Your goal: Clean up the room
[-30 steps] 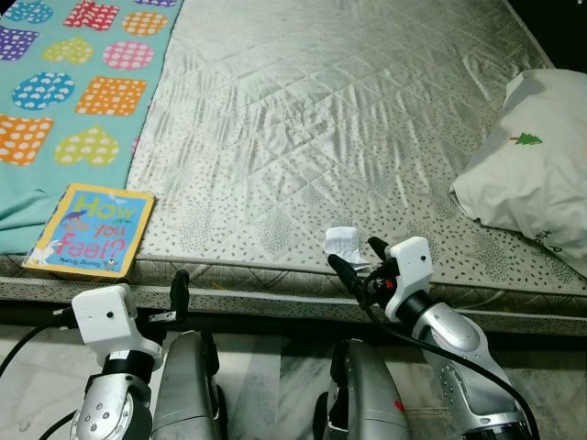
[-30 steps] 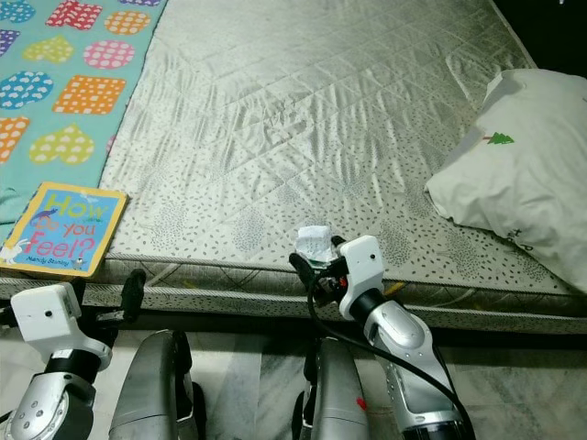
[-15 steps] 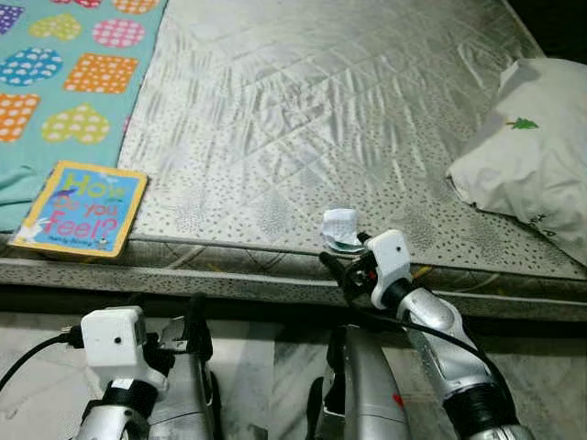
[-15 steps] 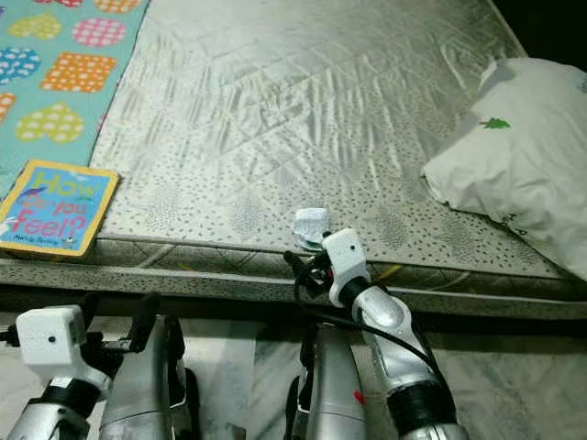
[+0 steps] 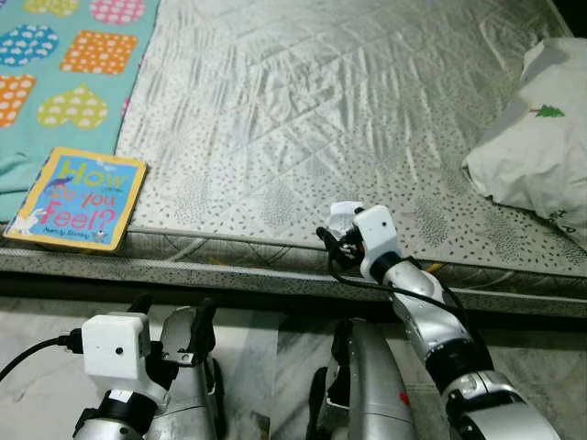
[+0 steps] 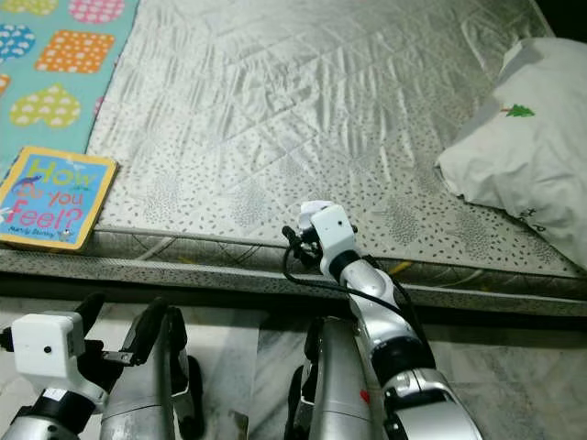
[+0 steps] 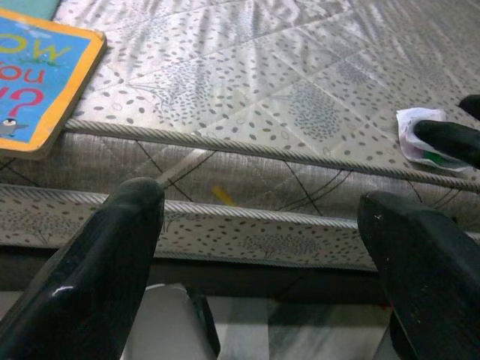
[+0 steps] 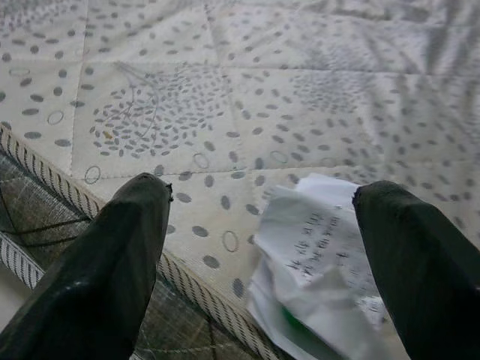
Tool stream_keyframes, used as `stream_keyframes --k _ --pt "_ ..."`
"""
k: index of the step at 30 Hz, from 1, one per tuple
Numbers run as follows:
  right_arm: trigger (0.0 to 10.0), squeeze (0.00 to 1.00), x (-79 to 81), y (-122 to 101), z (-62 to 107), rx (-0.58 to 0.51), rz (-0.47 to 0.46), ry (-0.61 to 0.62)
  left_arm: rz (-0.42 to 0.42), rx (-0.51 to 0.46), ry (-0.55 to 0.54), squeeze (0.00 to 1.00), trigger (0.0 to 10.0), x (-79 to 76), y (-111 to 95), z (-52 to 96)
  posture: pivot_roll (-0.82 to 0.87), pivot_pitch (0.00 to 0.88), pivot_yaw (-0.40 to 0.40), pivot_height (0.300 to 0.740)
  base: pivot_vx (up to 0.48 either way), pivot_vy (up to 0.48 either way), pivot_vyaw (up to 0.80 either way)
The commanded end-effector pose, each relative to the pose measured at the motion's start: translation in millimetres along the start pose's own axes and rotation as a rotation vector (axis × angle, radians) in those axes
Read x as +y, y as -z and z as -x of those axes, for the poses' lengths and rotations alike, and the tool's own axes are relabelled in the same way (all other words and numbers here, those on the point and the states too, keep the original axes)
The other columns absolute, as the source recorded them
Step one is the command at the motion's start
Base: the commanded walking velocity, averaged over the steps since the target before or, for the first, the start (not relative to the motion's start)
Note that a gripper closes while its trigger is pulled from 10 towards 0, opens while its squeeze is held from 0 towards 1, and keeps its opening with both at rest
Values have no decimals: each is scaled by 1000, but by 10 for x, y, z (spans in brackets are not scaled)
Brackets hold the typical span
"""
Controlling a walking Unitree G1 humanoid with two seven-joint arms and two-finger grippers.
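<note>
Reaching for the crumpled paper (image 8: 319, 259) at the mattress (image 5: 303, 110) edge, our right gripper (image 8: 262, 247) is wide open, empty; next we close on the paper between the fingers

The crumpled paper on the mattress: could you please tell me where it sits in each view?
Left eye view: crumpled paper at the mattress front edge, beside the right gripper.
Right eye view: same spot, lower centre.
Left wrist view: far right.
Right wrist view: between the fingers.
Shared landmark: the mattress's corded edge.
</note>
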State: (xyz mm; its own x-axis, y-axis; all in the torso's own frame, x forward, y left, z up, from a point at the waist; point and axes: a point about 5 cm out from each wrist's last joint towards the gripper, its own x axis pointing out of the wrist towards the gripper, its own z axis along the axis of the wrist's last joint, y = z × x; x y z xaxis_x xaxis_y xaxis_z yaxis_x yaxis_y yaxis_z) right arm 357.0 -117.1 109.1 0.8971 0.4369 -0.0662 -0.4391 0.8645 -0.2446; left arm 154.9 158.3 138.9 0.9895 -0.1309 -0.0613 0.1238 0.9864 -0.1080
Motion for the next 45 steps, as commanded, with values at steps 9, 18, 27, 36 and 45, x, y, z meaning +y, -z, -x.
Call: stream_keyframes --k 9,18,27,36,45 --pt "10000 0 9 100 -16 69 80 3 -13 20 16 0 10000 -55 -25 78 266 389 -120 562 0 0 0" --pt "10000 0 -79 166 -61 189 229 106 -15 21 0 0 10000 -42 -52 79 275 399 -118 562 0 0 0" --pt "10000 0 -347 290 52 315 360 232 -24 16 -22 0 10000 -16 -79 69 280 402 -117 562 0 0 0" --pt "0 0 -419 327 96 342 374 268 -32 13 -31 0 10000 13 -93 46 284 395 -114 562 0 0 0" --pt "0 0 -398 330 91 337 361 261 -31 1 -14 0 10000 4 -103 1 279 379 -114 562 0 0 0"
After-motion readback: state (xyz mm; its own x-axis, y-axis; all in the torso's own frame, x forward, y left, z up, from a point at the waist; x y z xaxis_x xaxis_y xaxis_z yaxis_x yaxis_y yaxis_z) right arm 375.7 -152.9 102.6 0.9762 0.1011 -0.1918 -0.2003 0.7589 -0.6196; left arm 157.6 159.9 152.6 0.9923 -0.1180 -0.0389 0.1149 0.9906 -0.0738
